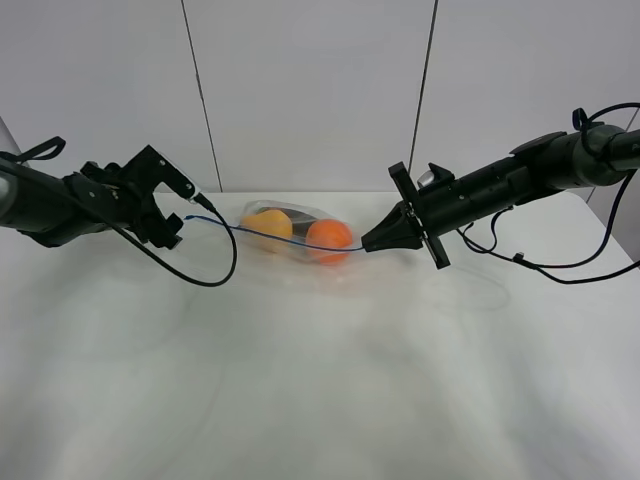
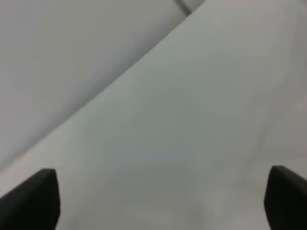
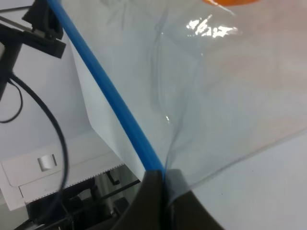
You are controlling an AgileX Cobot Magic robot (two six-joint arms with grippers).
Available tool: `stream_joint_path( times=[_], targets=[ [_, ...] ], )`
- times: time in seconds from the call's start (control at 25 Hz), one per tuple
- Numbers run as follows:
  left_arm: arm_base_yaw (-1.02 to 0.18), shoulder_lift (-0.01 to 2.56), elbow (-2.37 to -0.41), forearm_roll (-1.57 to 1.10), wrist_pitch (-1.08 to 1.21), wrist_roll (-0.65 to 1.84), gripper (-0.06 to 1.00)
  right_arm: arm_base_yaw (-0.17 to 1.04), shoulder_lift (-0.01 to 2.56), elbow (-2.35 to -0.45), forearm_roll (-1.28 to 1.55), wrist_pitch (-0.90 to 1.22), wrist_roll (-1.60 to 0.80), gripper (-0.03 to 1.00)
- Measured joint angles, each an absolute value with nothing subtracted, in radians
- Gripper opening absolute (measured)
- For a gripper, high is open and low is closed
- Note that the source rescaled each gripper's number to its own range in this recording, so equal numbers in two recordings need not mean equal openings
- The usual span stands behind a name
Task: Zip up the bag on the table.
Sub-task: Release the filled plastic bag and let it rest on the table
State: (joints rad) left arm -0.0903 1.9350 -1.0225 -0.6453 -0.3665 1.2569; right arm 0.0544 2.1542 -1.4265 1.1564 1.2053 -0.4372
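Note:
The clear bag (image 1: 290, 240) lies at the back middle of the white table (image 1: 320, 390), with a yellow pear (image 1: 268, 225), an orange (image 1: 328, 236) and a dark item (image 1: 298, 215) inside. Its thin blue zipper strip (image 1: 270, 236) is stretched between the two grippers. My right gripper (image 1: 368, 243) is shut on the strip's right end; the right wrist view shows its closed tip (image 3: 162, 175) pinching the blue strip (image 3: 105, 96) and clear plastic (image 3: 225, 96). My left gripper (image 1: 180, 212) is open at the strip's left end. Its fingers (image 2: 33, 199) stand wide apart, with only table (image 2: 201, 143) between them.
A black cable (image 1: 205, 275) loops from the left arm onto the table just left of the bag. Another cable (image 1: 560, 272) hangs from the right arm at the right edge. A panelled wall (image 1: 310, 90) stands right behind the table.

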Motion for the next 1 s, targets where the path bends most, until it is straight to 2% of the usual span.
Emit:
stream_joint_path(
  times=[0.12, 0.28, 0.4, 0.6, 0.76, 1.0],
  targets=[
    [-0.060, 1.935, -1.022, -0.736, -0.348, 1.177, 0.99, 0.054, 2.154, -1.427, 1.156, 1.205, -0.437, 0.00],
    [-0.016, 1.917, -1.030, -0.809, -0.212, 1.102, 1.00, 0.054, 2.154, -1.427, 1.156, 1.205, -0.437, 0.00],
    [0.029, 1.905, -1.075, -0.819, -0.024, 1.044, 1.00, 0.054, 2.154, -1.427, 1.156, 1.205, -0.437, 0.00],
    [0.113, 1.897, -1.177, -0.819, 0.415, 0.924, 1.00, 0.054, 2.154, -1.427, 1.156, 1.205, -0.437, 0.00],
    [0.131, 1.898, -1.253, -0.663, 0.678, 0.704, 1.00, 0.054, 2.154, -1.427, 1.156, 1.205, -0.437, 0.00],
    [0.113, 1.898, -1.341, -0.199, 0.862, 0.178, 1.00, 0.054, 2.154, -1.427, 1.156, 1.205, -0.437, 0.00]
  ],
)
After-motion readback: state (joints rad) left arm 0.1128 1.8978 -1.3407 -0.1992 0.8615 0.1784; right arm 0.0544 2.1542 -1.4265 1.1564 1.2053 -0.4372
